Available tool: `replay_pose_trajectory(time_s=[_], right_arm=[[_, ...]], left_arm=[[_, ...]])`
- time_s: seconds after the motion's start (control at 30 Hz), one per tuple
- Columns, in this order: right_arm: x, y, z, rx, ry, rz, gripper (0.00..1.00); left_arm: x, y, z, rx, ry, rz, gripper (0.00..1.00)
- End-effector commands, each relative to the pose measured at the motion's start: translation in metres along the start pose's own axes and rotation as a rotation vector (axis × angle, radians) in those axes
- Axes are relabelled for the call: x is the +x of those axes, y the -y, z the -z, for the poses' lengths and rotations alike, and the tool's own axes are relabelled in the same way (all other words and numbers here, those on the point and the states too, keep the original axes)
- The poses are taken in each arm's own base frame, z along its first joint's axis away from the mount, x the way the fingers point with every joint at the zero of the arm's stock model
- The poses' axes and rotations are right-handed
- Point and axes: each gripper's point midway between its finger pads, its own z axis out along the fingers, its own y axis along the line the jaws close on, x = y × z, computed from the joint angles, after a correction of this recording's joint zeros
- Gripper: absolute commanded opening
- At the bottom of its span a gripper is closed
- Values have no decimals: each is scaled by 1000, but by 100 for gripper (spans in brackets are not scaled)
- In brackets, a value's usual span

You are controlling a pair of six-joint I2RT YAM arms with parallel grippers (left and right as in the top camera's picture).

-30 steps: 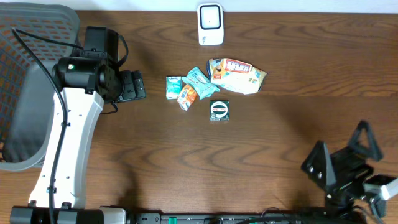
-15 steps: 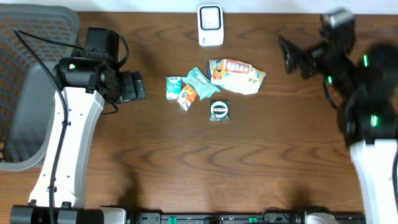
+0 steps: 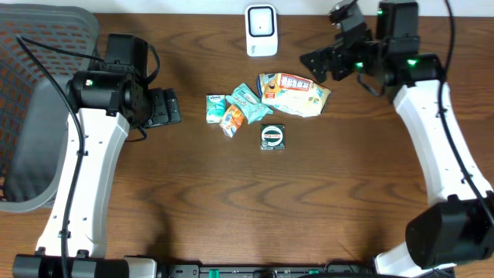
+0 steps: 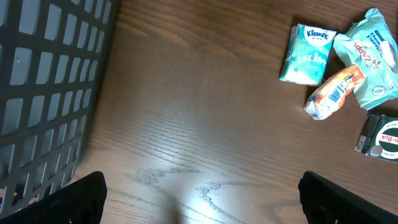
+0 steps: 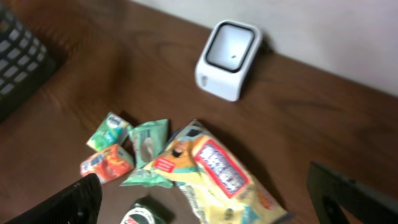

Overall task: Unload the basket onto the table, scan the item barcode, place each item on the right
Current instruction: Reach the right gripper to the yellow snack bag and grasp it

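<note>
Though just beside the spread right jaws, snack bag [image 3: 295, 93] untouched.

Dark wood table [image 3: 231, 216]. White scanner [image 3: 261, 29] at the far edge. Centre cluster: snack bag [image 3: 293, 94], teal packet [image 3: 251, 102], orange packet [image 3: 232, 119], tissue pack [image 3: 214, 108], black box [image 3: 272, 137]. Grey basket [image 3: 31, 116] far left. Left gripper [image 3: 171, 106] spread wide, left of the cluster. Right gripper [image 3: 324, 38] spread wide, near the bag.

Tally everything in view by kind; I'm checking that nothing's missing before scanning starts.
Snack packets: 3 (yellow bag, teal packet, orange packet)
Tissue pack: 1
Dark box: 1
Scanner: 1
Basket: 1
Total: 7
</note>
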Motion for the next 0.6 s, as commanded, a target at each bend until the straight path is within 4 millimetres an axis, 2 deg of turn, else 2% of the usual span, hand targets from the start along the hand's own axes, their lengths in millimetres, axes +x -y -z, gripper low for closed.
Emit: replay_pose_trajectory(time_s=[0.0, 0.2, 0.4, 0.57], right_arm=[[11, -17, -31, -30, -63, 47, 99], [80, 11, -84, 217, -371, 287, 99], [120, 26, -109, 336, -572, 509, 99], [151, 26, -125, 303, -665, 543, 99]], left_arm=[[0, -3, -1, -13, -4, -10, 98], [0, -3, -1, -13, -4, -10, 98], [1, -4, -1, -13, -4, -10, 98], [0, -3, -1, -13, -4, -10, 98]])
